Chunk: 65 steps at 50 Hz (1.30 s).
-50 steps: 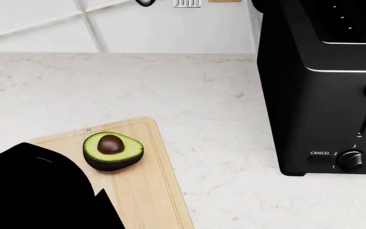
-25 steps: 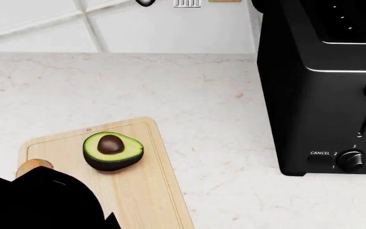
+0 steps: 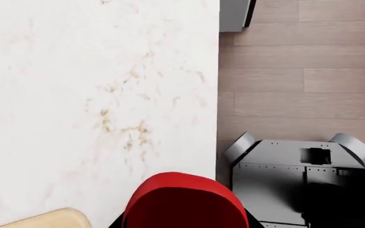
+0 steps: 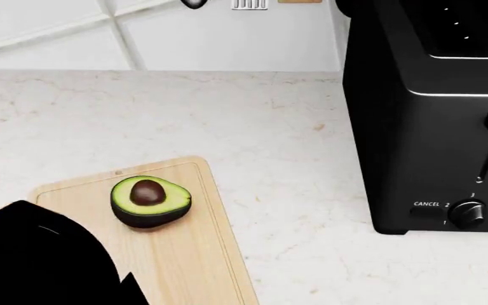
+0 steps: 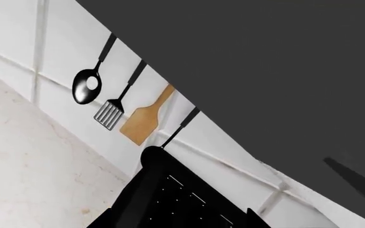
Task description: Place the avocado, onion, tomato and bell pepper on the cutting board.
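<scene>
The halved avocado (image 4: pixel 149 200) lies pit up on the far end of the pale cutting board (image 4: pixel 195 254), in the head view's lower left. My left arm (image 4: pixel 40 257) covers the board's near left part. In the left wrist view my left gripper (image 3: pixel 184 224) is shut on a smooth bright red tomato (image 3: pixel 182 199), held over the counter's front edge beside a corner of the cutting board (image 3: pixel 49 219). The onion and the bell pepper are out of view. My right gripper (image 5: pixel 179 223) is open, with nothing held, pointing at the toaster.
A large black toaster (image 4: pixel 434 127) stands on the right of the white marble counter (image 4: pixel 269 127). Utensils (image 5: pixel 110 99) hang on the tiled wall behind it. Past the counter's front edge are the wooden floor (image 3: pixel 303 85) and my base (image 3: pixel 296 166).
Half a second ago my left arm sat lower and a tan onion showed on the board's left edge. The arm has since moved forward over the board and hides it again.
</scene>
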### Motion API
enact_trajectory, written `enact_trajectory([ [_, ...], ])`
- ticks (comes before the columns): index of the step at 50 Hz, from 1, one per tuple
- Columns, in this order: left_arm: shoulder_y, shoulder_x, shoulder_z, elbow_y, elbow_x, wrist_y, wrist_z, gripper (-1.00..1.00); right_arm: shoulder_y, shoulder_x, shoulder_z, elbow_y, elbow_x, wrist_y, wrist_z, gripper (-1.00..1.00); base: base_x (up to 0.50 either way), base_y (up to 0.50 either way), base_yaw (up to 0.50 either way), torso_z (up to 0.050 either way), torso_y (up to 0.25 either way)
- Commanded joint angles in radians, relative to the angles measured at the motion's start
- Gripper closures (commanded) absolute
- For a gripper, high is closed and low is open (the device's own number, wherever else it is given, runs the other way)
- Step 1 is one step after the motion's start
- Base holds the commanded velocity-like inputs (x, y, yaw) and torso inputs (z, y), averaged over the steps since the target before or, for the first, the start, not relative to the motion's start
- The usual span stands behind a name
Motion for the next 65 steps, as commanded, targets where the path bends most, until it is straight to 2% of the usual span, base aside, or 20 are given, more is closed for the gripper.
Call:
enact_trajectory([
  [1,-0.168,0.032,-0.036,0.010,-0.056,0.085,0.072,1.00,0.014,-0.023,0.021,0.012,-0.028,-0.002,-0.033,-1.00,0.00,0.00,0.00,0.000,0.000],
  [14,-0.220,-0.059,-0.082,0.042,-0.101,0.057,0.070,1.00,-0.003,-0.045,0.024,0.035,-0.038,-0.021,-0.033,-1.00,0.00,0.00,0.00,0.000,0.000],
  [27,-0.236,-0.176,-0.093,-0.039,-0.013,0.003,0.093,1.00,0.015,-0.064,0.013,0.051,-0.048,-0.029,-0.050,-1.00,0.00,0.00,0.00,0.000,0.000],
  [40,-0.164,-0.206,-0.024,-0.137,0.113,-0.047,0.136,1.00,0.016,-0.069,0.014,0.042,-0.052,-0.018,-0.056,-1.00,0.00,0.00,0.00,0.000,0.000],
  [65,-0.093,-0.269,0.070,-0.234,0.236,-0.123,0.191,1.00,0.002,-0.069,0.021,0.028,-0.061,-0.013,-0.064,-1.00,0.00,0.00,0.00,0.000,0.000],
])
